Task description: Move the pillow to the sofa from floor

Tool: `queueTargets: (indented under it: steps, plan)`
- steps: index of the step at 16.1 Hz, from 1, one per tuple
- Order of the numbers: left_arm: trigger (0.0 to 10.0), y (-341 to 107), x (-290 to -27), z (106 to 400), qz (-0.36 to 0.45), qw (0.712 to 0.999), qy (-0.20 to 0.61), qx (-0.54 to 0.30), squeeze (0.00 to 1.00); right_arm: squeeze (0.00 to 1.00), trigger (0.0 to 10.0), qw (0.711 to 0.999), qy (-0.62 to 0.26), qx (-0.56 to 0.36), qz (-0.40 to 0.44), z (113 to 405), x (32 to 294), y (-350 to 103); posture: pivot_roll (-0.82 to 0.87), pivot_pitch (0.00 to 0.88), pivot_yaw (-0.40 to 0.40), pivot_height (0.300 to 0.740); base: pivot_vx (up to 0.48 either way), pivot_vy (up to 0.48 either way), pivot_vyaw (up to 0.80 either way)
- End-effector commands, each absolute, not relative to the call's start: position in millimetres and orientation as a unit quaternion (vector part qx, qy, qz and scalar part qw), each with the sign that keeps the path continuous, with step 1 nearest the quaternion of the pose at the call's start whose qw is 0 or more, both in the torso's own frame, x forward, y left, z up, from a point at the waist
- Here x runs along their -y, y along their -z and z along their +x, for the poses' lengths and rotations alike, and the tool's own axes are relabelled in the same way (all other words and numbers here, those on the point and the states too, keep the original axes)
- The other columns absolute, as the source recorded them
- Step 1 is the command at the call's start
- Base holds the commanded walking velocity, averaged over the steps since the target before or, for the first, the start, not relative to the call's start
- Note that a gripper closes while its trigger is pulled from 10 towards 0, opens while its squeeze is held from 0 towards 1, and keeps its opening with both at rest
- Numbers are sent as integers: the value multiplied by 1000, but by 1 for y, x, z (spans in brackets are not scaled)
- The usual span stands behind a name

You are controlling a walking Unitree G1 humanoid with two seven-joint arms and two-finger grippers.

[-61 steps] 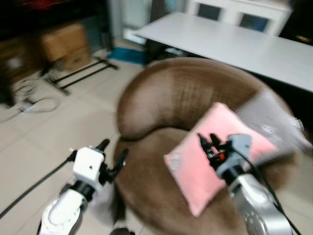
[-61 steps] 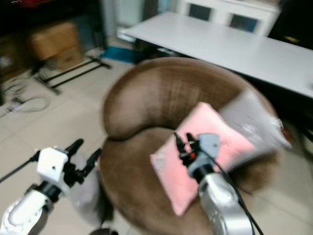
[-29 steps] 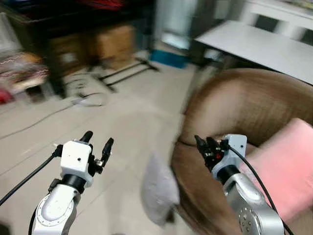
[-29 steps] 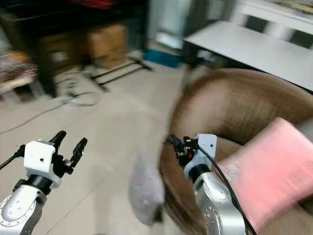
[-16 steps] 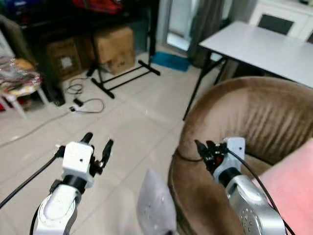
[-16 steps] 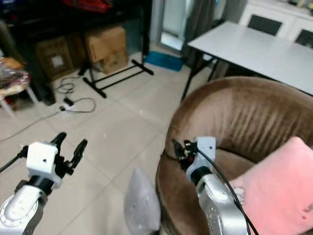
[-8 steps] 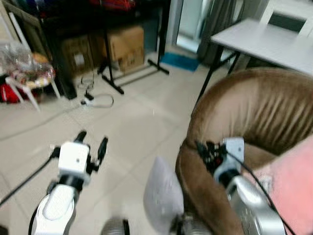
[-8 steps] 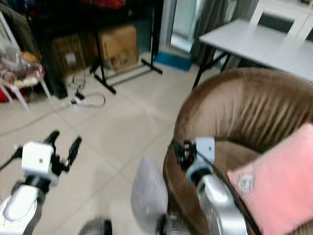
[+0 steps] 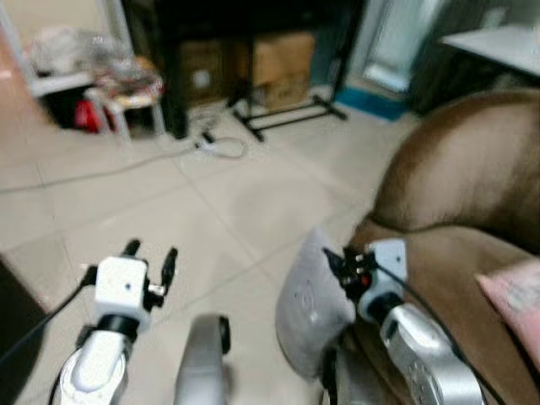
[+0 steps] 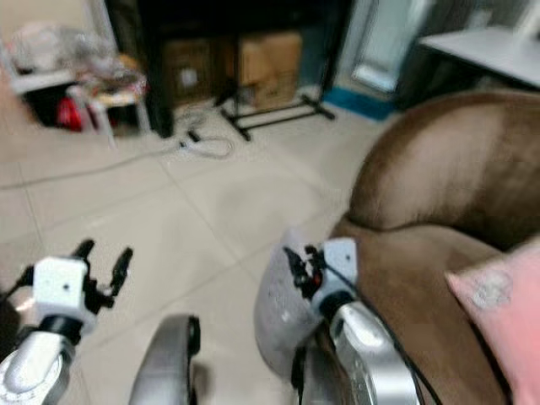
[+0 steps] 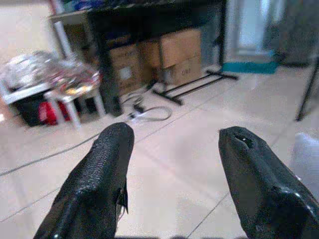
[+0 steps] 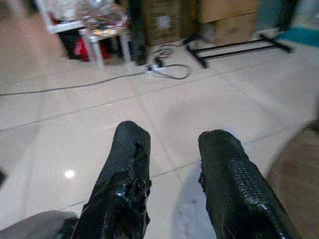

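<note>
A grey pillow (image 9: 305, 305) stands on edge on the tiled floor, leaning against the front of the brown round sofa (image 9: 456, 177). My right gripper (image 9: 337, 256) is open and hovers just above the pillow's top edge, at the sofa's rim. Out over bare tiles to the left of the pillow, my left gripper (image 9: 151, 252) is open and empty. In the left wrist view the fingers (image 11: 99, 174) are spread wide and the pillow's pale edge (image 11: 307, 155) shows beside them. A pink pillow (image 9: 516, 297) lies on the sofa seat.
Cardboard boxes (image 9: 278, 59) sit under a dark shelf at the back. A black stand's feet (image 9: 287, 114) and a white cable (image 9: 221, 148) lie on the floor before them. A small white stool (image 9: 126, 94) holds clutter. A white table (image 9: 498, 40) stands behind the sofa. My own grey leg (image 9: 202, 364) shows low down.
The camera has swung left and tilted down. The grey pillow and floor now sit nearer the middle; the sofa has slid right. Both grippers stay open but have moved sideways and down.
</note>
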State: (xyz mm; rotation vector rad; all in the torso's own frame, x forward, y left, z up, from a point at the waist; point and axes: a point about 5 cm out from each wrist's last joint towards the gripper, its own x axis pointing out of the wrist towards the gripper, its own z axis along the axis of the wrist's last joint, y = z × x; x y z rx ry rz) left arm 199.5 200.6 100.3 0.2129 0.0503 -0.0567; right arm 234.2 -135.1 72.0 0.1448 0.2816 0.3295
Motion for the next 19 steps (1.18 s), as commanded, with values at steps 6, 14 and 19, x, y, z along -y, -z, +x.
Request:
queueTargets:
  steps: [6,14,19]
  plan:
    - [10000,-108,-198,202,107,994,37,-2,0,0,10000,978,-150,-136,45,239,143,-76,-9,0,-60,561,82,0,0]
    - [10000,-108,-200,202,107,994,31,-2,0,0,10000,977,-158,-137,37,240,141,-77,-5,0,-61,561,256,0,165]
    - [10000,-105,-201,202,86,996,23,-14,0,0,10000,975,-173,-136,31,240,142,-77,-2,0,-63,561,100,0,0]
